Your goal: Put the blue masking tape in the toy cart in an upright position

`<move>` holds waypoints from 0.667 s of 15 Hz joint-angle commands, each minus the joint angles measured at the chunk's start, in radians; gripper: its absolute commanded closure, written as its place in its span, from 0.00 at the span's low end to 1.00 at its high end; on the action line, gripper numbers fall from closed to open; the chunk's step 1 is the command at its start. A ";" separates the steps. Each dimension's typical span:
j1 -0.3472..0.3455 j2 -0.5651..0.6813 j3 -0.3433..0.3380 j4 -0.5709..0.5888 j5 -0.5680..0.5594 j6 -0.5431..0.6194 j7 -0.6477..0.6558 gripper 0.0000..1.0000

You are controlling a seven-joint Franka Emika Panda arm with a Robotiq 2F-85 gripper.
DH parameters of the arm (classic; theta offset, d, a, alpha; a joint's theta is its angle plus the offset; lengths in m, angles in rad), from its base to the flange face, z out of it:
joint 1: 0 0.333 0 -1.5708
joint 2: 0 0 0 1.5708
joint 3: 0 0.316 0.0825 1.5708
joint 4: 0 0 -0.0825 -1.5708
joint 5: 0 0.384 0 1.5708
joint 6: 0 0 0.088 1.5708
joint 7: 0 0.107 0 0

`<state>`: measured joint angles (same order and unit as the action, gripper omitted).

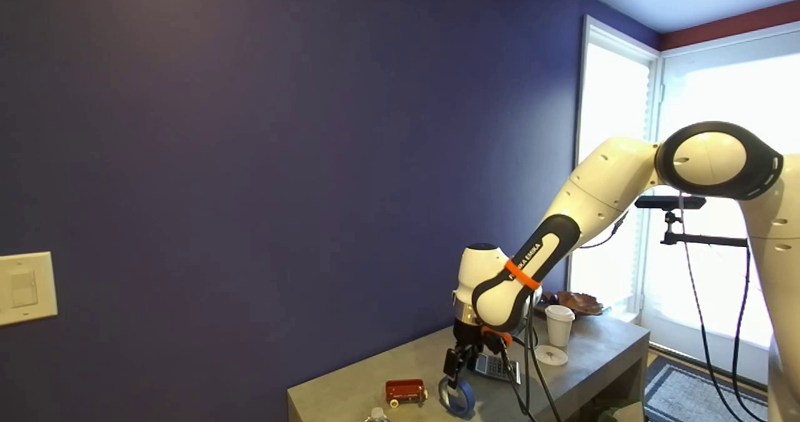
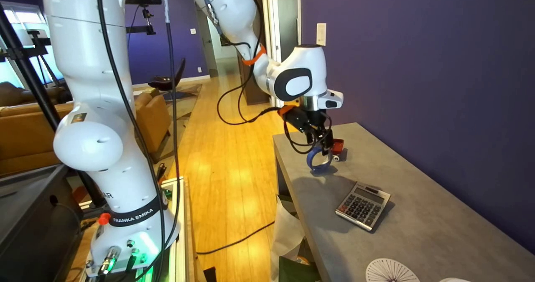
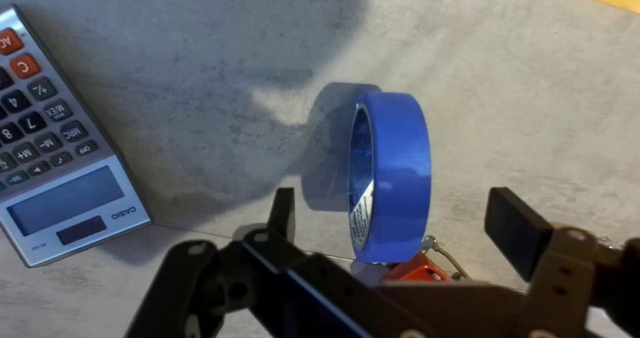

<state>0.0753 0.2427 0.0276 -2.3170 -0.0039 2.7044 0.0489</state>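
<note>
The end effector (image 3: 392,213) points down over the worktop (image 2: 451,232), its two fingers (image 3: 285,213) spread wide apart. In the wrist view the blue tape (image 3: 404,178) is between them, with a visible gap on either side. The tape stands upright on its edge on the worktop, outside the cart (image 1: 405,387), its open centre facing sideways. A white patch with print shows on the inside of the ring.

The red cart rests on whitish wheels near the tape, and an exterior view shows bare worktop between the two. In the wrist view the end effector hides most of the cart.

A calculator (image 2: 363,205) lies flat on the worktop, on the opposite side of the tape from the cart. Beyond it, in an exterior view, are a lidded white cup (image 1: 559,329), a flat white disc (image 1: 551,355) just beside the cup, and a brown bowl (image 1: 581,303) behind. A clear object (image 1: 377,416), cut off by the bottom edge of the view, is near the cart; what it is cannot be told.

The arm (image 1: 600,178) has an orange band (image 1: 522,274) around it. A purple wall (image 1: 281,190) rises alongside the worktop.
</note>
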 commanded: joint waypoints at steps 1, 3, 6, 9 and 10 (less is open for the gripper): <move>0.030 0.043 -0.026 0.027 -0.069 0.054 0.085 0.17; 0.043 0.061 -0.047 0.035 -0.103 0.088 0.120 0.20; 0.053 0.083 -0.061 0.048 -0.110 0.117 0.142 0.25; 0.062 0.099 -0.074 0.058 -0.110 0.133 0.152 0.51; 0.065 0.103 -0.077 0.061 -0.110 0.133 0.152 0.57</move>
<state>0.1147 0.3210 -0.0244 -2.2780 -0.0832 2.8198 0.1591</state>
